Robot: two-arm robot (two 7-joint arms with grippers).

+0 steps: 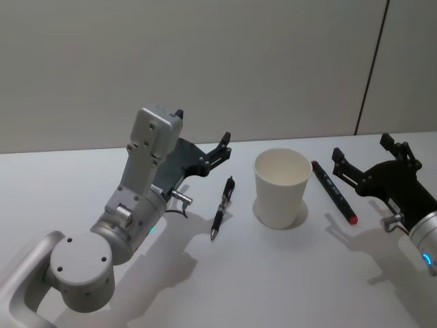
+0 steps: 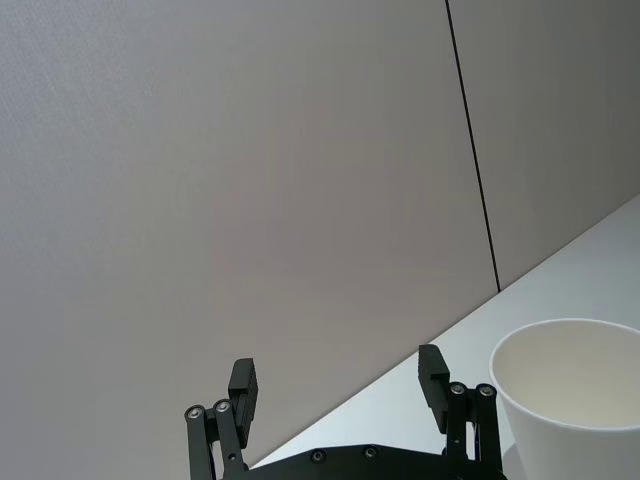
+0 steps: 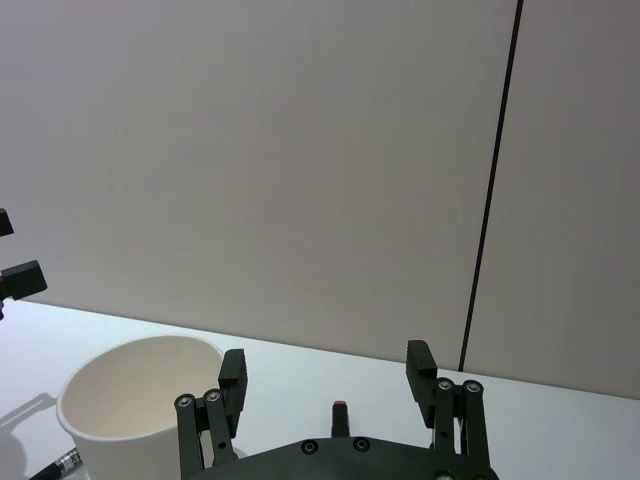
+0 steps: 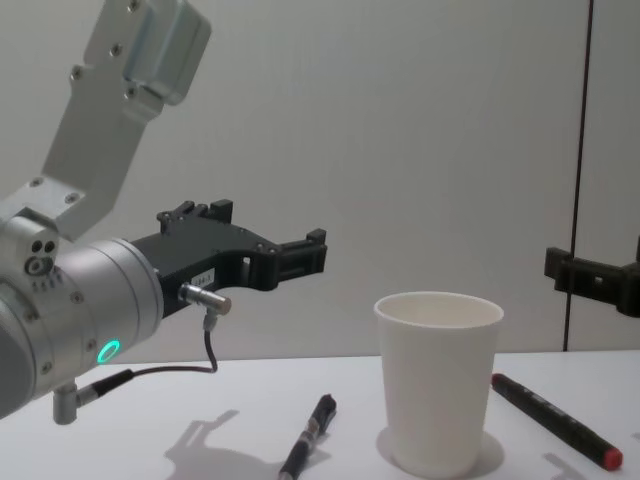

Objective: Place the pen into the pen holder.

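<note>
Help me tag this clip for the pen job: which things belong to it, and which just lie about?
Belong: pen holder; slim black pen left of it; left gripper and right gripper, jaws open.
Lying about, probably: red-tipped marker right of the holder, though it could pass as a pen.

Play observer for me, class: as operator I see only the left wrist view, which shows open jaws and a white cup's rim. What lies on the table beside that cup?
Observer: A black pen lies flat on the table at the robot's left of the pen holder, apart from it.
Operator: Anything on the other side?
Observer: A red-tipped marker lies at the holder's right, close beside it, with its red end pointing toward the robot.
Operator: And the other arm?
Observer: The right gripper hovers above the table, to the right of the marker, jaws open and holding nothing.
</note>
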